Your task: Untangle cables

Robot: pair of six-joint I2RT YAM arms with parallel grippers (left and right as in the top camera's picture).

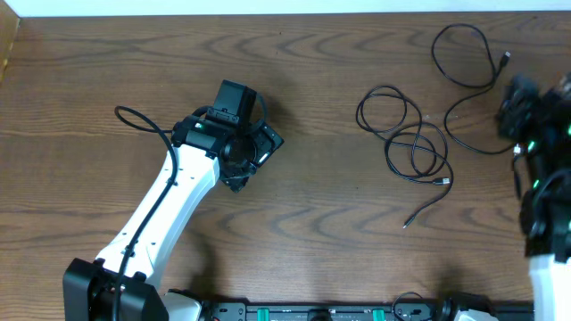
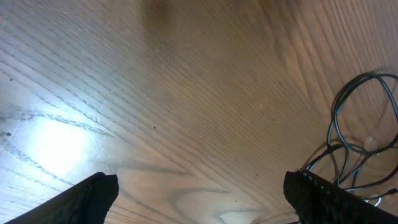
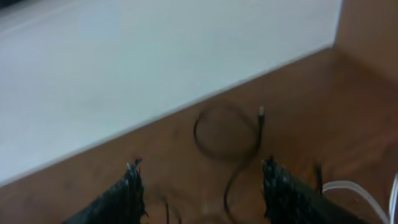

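Evidently this is an approach step: neither tool has a cord in its grip, and the cables lie loose on the wooden table (image 1: pixel 303 223). The left tool (image 2: pixel 199 186) is spread wide over bare wood. The looped black cable (image 1: pixel 403 135) lies off to its right and well apart from it. In the left wrist view those loops show only at the right edge, beyond the right finger.

The right tool (image 3: pixel 200 171) also has its fingers apart with nothing pinched. Ahead of it lies the second black cable (image 3: pixel 227 134), a loop near the table's far edge with its plug (image 3: pixel 261 112) at the loop's right side. One strand runs back toward the gap between the fingers. A white cable (image 3: pixel 356 186) curves just right of that tool.

From above I cannot tell whether the two black cords touch where they pass near each other. The next move probably calls for lowering the right tool onto that strand, or bringing the left tool across to the loops. One cord could then be drawn clear without dragging its neighbour.
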